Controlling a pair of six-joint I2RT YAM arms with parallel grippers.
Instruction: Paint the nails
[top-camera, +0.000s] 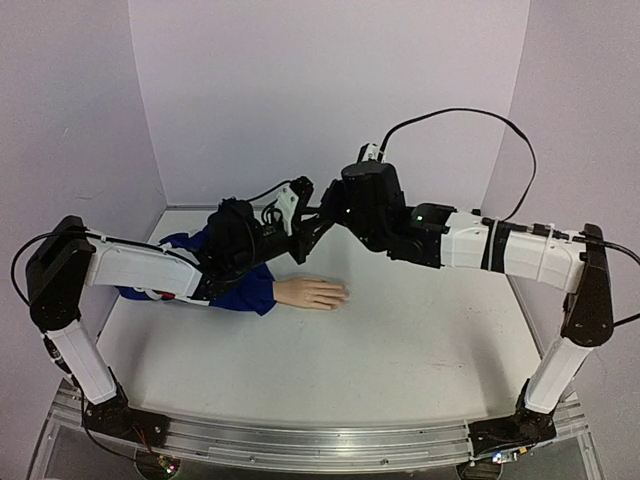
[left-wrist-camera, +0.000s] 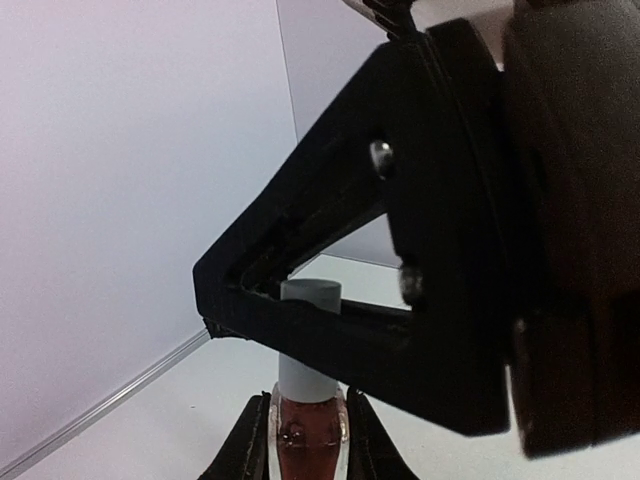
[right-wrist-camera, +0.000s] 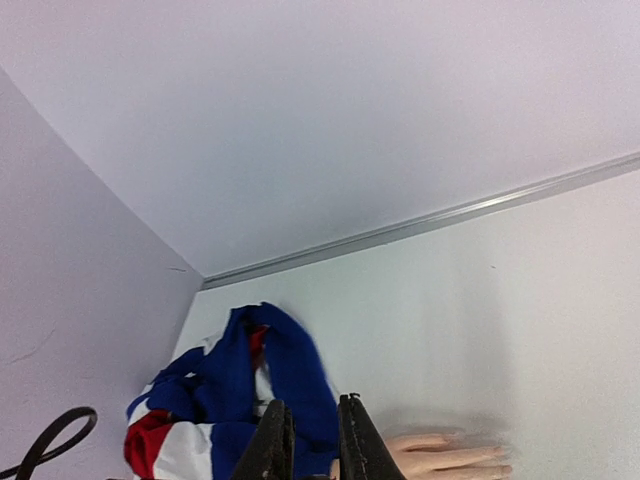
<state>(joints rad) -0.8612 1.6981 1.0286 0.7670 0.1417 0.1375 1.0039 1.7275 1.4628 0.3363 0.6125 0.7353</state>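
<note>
Nearest us, the white table (top-camera: 400, 370) stretches out ahead of the two arm bases. Just beyond lies the pale peach mannequin hand (top-camera: 312, 293), flat on the table, fingers pointing toward the right arm's side. Its wrist is tucked into a blue, red and white fabric sleeve (top-camera: 250, 290). The nails (top-camera: 343, 296) sit at those fingertips, too small to make out, so I can't say whether any carry paint.

Now look up and behind the hand, where the two arms meet in mid-air. The left pincer (left-wrist-camera: 308, 440) is clamped tight on a small glass bottle of dark red polish (left-wrist-camera: 308, 450), holding it upright. The right pincer (right-wrist-camera: 308, 445) comes in from the other side. Its black fingers (left-wrist-camera: 350, 350) are squeezed onto the pale grey cylindrical cap (left-wrist-camera: 304, 380), with hardly a gap showing in the left wrist camera. Farthest back is the plain lilac wall (top-camera: 330, 90).

So by my read this is the uncapping step, and no painting has begun. The next move calls for the right wrist to twist the cap loose while the left keeps the bottle steady and vertical. After that comes a straight lift so nothing drags on the neck, then a careful descent to those fingertips. Whether a brush hangs under that cap can't be seen from here.
</note>
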